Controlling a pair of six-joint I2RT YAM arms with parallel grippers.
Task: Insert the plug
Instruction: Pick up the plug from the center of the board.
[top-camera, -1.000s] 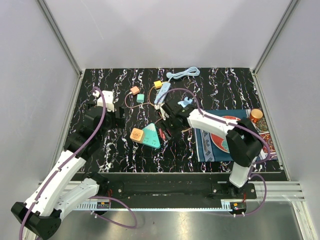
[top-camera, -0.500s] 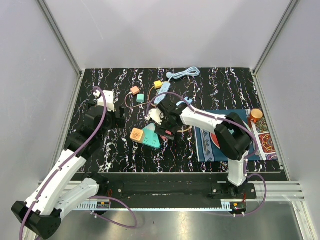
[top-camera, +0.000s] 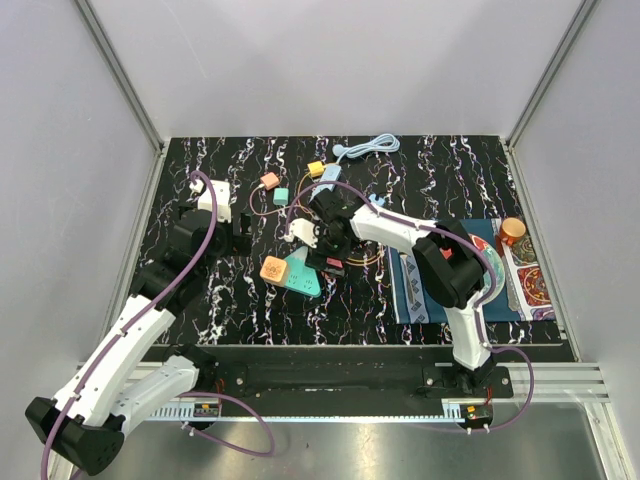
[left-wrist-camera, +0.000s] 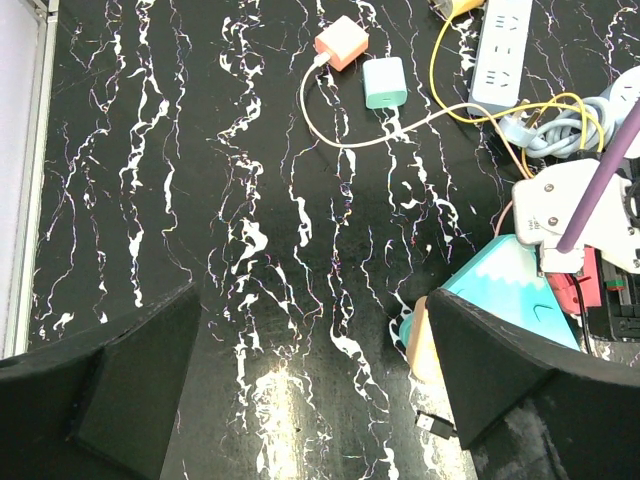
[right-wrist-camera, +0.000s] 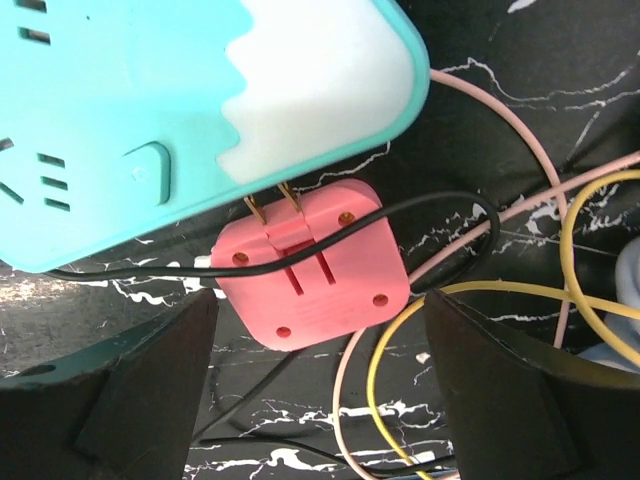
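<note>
R claw (right-wrist-camera: 318, 385) released: fingers spread either side of pink plug (right-wrist-camera: 312, 272), slim gaps both sides. Plug lies flat at frame centre, prongs up against lower edge of teal power strip (right-wrist-camera: 150, 120), not in a socket. Yellow cable (right-wrist-camera: 520, 292) & others crowd lower right. L claw (left-wrist-camera: 315, 390) wide open, nothing btwn fingers; bare table (left-wrist-camera: 200, 150) ahead, its edge at far left.
</note>
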